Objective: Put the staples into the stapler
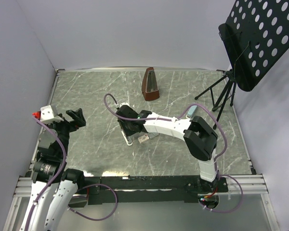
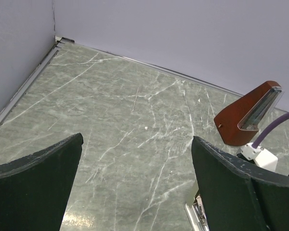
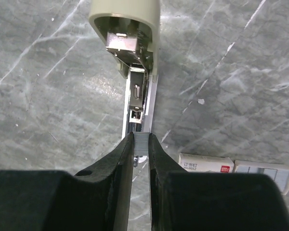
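Note:
The stapler lies open on the table, its cream lid swung back and its metal channel bare. My right gripper is shut on a short grey staple strip, held end-on right at the near end of the channel. The small cream staple box with red print lies on the table just right of the fingers. In the top view the right gripper hovers over the stapler, with the box beside it. My left gripper is open and empty at the left.
A brown metronome stands at the back centre and also shows in the left wrist view. A black music stand on a tripod is at the back right. Walls close the left and back sides.

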`<state>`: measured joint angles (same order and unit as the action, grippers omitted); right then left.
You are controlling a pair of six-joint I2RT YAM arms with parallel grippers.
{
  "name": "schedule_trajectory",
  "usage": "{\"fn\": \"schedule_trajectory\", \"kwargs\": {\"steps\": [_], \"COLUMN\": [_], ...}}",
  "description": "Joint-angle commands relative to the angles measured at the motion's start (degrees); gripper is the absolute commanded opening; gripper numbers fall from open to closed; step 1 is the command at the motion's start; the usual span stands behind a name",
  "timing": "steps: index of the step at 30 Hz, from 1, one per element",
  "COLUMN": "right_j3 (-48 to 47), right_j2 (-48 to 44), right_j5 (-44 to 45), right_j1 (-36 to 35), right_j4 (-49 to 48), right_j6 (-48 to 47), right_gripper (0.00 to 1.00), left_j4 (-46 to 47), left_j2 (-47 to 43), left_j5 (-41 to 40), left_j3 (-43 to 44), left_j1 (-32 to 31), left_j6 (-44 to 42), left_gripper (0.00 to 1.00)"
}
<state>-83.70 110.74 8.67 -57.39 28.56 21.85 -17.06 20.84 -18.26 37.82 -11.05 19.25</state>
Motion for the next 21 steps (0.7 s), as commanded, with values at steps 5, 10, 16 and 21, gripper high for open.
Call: {"fn": "schedule_trajectory", "kwargs": {"steps": [5,10,16,21], "right_j3": [-4.3,-5.2,-5.9,-5.9], "right_j2": [2.4,3.5,4.4,4.6], "right_j5": [1.6,1.4,0.6,0.5], "right_j1": [-0.8,-0.8,-0.8,-0.7], "right_j4": [-0.8,-0.3,0.4,0.8], "right_j6": [1.4,1.6,2.0,2.0], "right_gripper": [0.12,0.12,0.12,0.12], "left_j4": [1.7,1.7,1.8,1.7], "left_j2": [-0.7,-0.7,-0.6,-0.5], "left_j5": [-0.5,-0.3,-0.4,-0.2], "left_j3": [0.1,0.1,0.1,0.1], "left_j1": [0.3,0.3,0.3,0.3], "left_j6": [0.6,0.5,0.5,0.5], "left_gripper": [0.99,0.99,0.99,0.99]}}
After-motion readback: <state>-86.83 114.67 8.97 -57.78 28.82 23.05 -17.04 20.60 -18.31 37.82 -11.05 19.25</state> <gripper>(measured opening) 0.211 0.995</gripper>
